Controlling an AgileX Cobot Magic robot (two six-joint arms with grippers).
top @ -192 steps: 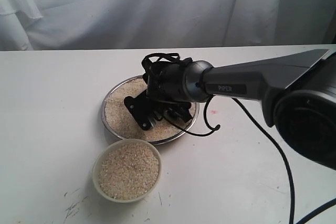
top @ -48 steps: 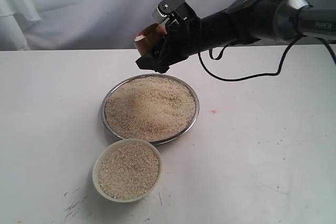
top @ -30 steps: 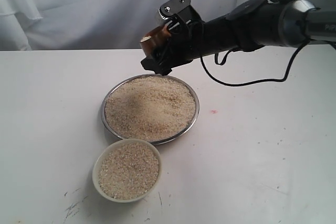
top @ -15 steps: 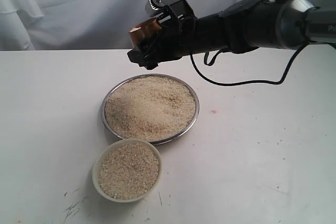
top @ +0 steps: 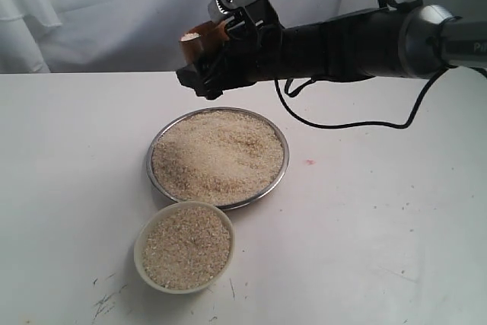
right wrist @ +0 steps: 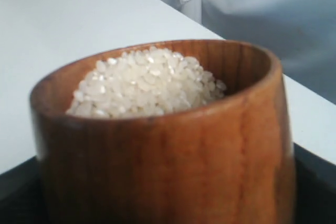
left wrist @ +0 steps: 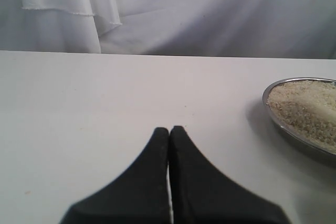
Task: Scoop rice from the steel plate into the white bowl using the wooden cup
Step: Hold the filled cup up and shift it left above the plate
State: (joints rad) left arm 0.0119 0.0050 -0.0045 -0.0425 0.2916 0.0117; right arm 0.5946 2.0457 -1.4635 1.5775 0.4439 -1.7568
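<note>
So, the steel plate point(top: 284, 165) is our landmark: the white bowl point(top: 183, 288) sits just beside its near rim, the left gripper point(left wrist: 169, 135) idles off to its side with jaws pressed together, and the right gripper point(top: 207, 51) hangs above its far rim, jaws spread wide around the wooden cup point(top: 199, 42), mouth up and heaped with rice point(right wrist: 147, 80). We reckon the carry runs straight across the plate to the bowl.
</note>
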